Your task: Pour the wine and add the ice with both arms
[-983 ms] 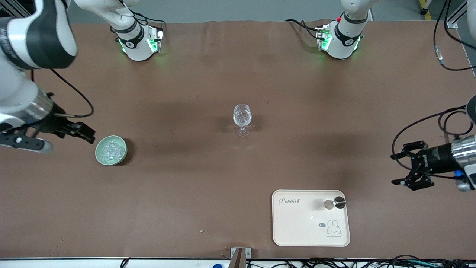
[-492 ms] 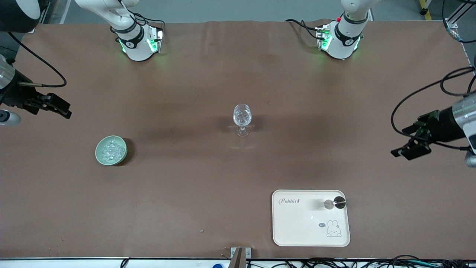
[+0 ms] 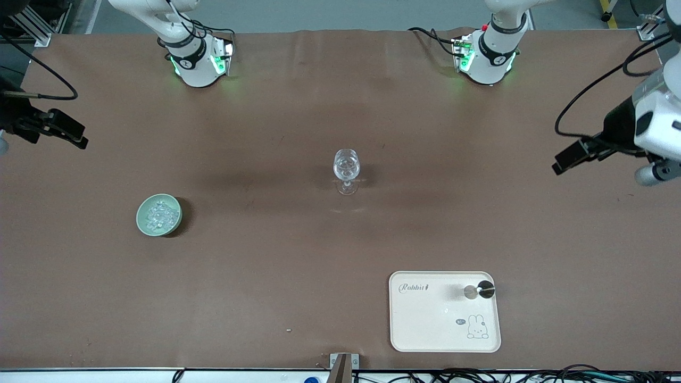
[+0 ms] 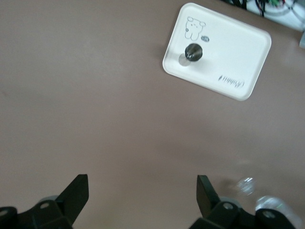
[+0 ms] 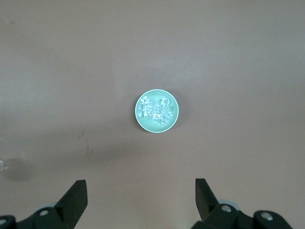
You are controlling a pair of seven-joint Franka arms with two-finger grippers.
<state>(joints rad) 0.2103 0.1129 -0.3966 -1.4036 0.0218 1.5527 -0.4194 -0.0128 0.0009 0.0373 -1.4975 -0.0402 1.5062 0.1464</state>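
You see the wine glass [image 3: 346,166] mid-counter, ice bowl [image 3: 158,214] at eight o'clock, left pincer [image 4: 143,200] and right pincer [image 5: 141,200] wide, holding nothing.

Brown table [image 3: 266,266], wine glass [image 3: 346,170], bowl [image 3: 159,214] (ice-filled), tray [image 3: 444,311]

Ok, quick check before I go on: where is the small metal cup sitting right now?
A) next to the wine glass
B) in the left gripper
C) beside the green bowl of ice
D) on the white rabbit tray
D: the small metal cup stands on the white rabbit tray, at the edge toward the left arm's end of the table; the left wrist view shows the same, with the left gripper open and holding nothing.
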